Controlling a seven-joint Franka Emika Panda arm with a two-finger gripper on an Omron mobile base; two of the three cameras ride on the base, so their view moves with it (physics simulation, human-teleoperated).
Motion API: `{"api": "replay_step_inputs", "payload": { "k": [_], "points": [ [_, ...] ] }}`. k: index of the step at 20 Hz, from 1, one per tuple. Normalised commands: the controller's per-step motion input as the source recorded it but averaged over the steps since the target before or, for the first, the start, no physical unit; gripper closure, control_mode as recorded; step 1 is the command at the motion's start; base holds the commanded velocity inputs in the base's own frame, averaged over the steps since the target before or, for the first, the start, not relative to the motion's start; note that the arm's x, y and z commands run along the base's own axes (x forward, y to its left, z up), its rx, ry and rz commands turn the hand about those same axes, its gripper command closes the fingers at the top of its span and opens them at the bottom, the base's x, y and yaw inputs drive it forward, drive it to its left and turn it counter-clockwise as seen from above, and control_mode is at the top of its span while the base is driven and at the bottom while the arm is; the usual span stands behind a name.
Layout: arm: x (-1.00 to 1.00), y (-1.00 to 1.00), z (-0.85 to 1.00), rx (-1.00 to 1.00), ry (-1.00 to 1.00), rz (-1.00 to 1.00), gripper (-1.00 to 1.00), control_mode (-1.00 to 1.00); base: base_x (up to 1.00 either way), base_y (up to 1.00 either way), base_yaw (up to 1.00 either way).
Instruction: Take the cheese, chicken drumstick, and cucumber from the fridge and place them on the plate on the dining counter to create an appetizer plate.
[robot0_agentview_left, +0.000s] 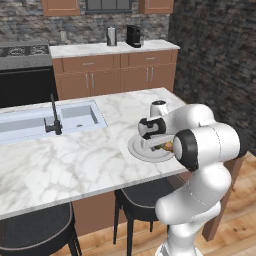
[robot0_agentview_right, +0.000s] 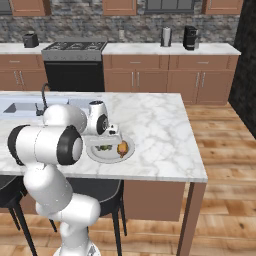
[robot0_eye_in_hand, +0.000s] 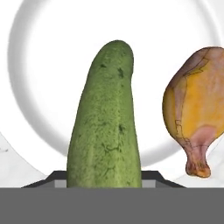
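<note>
On the dining counter (robot0_agentview_left: 75, 160) near its right end lies the white plate (robot0_agentview_left: 136, 149) (robot0_agentview_right: 128, 152) (robot0_eye_in_hand: 39, 87). My gripper (robot0_agentview_left: 152, 144) (robot0_agentview_right: 111, 140) hangs just over it, shut on the dark green cucumber (robot0_eye_in_hand: 107, 127) (robot0_agentview_right: 104, 147), which points away from the hand above the plate's middle. The golden-brown chicken drumstick (robot0_eye_in_hand: 199, 109) (robot0_agentview_right: 122, 147) (robot0_agentview_left: 169, 146) rests on the plate beside the cucumber, with a narrow gap between them. The cheese and the fridge are out of view. The cucumber is between my fingertips.
A sink with a black faucet (robot0_agentview_left: 52, 117) is set into the counter left of the plate. Dark stools (robot0_agentview_left: 142, 197) stand under the near edge. The counter's right edge (robot0_agentview_right: 197, 160) is close to the plate. A stove (robot0_agentview_right: 75, 47) and wooden cabinets line the back wall.
</note>
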Motion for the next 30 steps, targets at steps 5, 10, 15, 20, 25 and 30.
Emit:
{"api": "replay_step_inputs", "payload": {
  "k": [5,10,15,20,25,30],
  "points": [
    [0.17,-0.02,-0.27,0.0,0.01,-0.06,1.0,-1.0,0.0,0.0,0.0],
    [0.0,0.0,-0.37,0.0,0.02,-0.07,1.0,-1.0,0.0,0.0,0.0],
    [0.02,0.0,-0.33,0.0,0.02,-0.09,-1.0,-1.0,0.0,0.0,0.0],
    [0.03,-0.05,-0.05,0.0,0.01,-0.08,-1.0,-1.0,0.0,0.0,0.0],
    [0.17,-0.18,-0.2,0.0,0.0,-0.07,-1.0,-1.0,0.0,0.0,0.0],
    [-0.09,-0.09,0.0,0.0,0.0,-0.05,-1.0,-1.0,0.0,0.0,0.0]
  ]
}}
